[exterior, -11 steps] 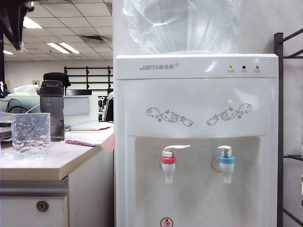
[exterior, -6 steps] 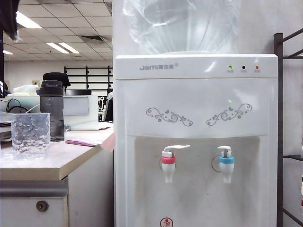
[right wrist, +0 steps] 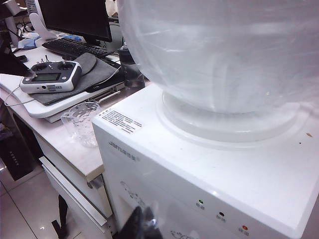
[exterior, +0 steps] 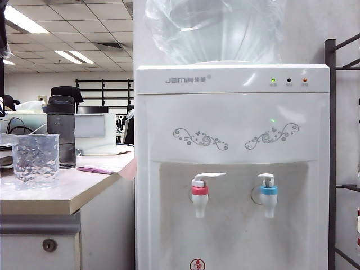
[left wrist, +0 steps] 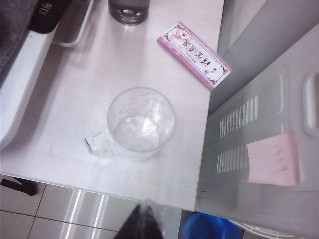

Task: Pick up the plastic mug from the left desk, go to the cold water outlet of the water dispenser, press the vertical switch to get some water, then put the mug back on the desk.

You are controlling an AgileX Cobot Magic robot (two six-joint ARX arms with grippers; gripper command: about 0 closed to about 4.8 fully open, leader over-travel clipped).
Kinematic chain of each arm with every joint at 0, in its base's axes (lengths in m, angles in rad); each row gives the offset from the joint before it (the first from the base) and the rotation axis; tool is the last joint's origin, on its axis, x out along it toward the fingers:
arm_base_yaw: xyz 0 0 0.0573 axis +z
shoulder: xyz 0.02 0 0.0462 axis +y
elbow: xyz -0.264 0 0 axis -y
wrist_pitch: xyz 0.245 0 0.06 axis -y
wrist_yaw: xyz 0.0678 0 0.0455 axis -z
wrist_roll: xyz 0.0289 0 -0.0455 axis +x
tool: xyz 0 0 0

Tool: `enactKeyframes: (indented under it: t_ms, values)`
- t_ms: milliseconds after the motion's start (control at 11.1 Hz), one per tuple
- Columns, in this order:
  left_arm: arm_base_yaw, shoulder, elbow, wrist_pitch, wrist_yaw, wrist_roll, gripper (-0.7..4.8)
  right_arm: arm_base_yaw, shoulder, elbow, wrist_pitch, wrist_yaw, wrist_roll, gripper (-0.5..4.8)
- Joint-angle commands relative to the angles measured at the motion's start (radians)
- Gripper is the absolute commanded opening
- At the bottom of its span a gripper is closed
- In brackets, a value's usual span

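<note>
Hovering high over the plastic mug [left wrist: 141,124] on the left desk [left wrist: 75,99], the left gripper [left wrist: 144,224] is sitting pinched shut; it should open before descending squarely onto the handle. The right gripper [right wrist: 142,224], fingers shut, is overlooking the water dispenser [right wrist: 209,164].

Clear dimpled plastic mug [exterior: 35,160]; white water dispenser [exterior: 233,112] with grey swirls

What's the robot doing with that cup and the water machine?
Nothing is being held right now. The mug sits empty on the desk, beside the water dispenser. The left hand hangs shut high above the mug, looking down on it. The right hand is up over the top of the dispenser, near its big bottle; it is shut too. Nobody has touched the blue tap yet.
</note>
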Motion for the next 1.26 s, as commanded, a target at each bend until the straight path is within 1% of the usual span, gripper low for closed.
enactKeyframes:
  t_ms: [90,180,270,359,449,539,629,719,809,899,989,1078,1168,1258]
  values:
    - [0.000,-0.003,-0.006,0.002,-0.022,0.003,-0.06,0.001,-0.003,0.005,-0.010,-0.190,-0.003,-0.05]
    - [0.000,-0.004,-0.027,0.014,-0.021,0.002,-0.06,0.001,-0.011,0.005,-0.037,-0.195,-0.003,-0.05]
    - [-0.001,-0.012,-0.083,0.051,0.000,0.020,-0.06,0.001,-0.023,0.005,-0.061,-0.181,-0.002,-0.05]
    - [-0.001,-0.029,-0.171,0.138,0.043,0.023,-0.05,0.000,-0.032,0.005,-0.064,-0.173,-0.002,-0.05]
    - [0.000,-0.047,-0.236,0.213,0.050,0.024,-0.04,0.000,-0.037,0.005,-0.064,-0.173,-0.001,-0.05]
    - [0.000,-0.114,-0.489,0.486,0.020,0.053,3.50,0.000,-0.038,0.005,-0.064,-0.174,0.000,-0.05]
    - [0.000,-0.112,-0.780,0.867,-0.166,0.046,2.47,0.000,-0.038,0.005,-0.072,-0.174,0.001,-0.05]
    - [0.000,-0.110,-0.855,1.008,-0.263,0.056,3.02,0.000,-0.038,0.005,-0.072,-0.175,0.001,-0.05]
    - [0.000,-0.111,-0.868,1.020,-0.320,0.110,3.33,0.000,-0.037,0.005,-0.072,-0.174,0.001,-0.05]
    - [0.000,-0.085,-0.870,1.120,-0.329,0.046,3.33,0.000,-0.037,0.005,-0.072,-0.174,0.001,-0.05]
    - [0.000,0.122,-0.870,1.381,-0.335,0.050,3.37,0.000,-0.037,0.005,-0.075,-0.177,0.005,-0.05]
    - [0.034,0.253,-0.870,1.510,-0.313,0.053,3.42,0.000,-0.037,0.005,-0.075,-0.176,0.005,-0.05]
    - [0.077,0.295,-0.870,1.544,-0.258,0.053,3.42,0.000,-0.037,0.005,-0.075,-0.175,0.005,-0.05]
    - [0.225,0.341,-0.870,1.631,-0.009,0.181,3.41,0.000,-0.037,0.005,-0.075,-0.174,0.005,-0.05]
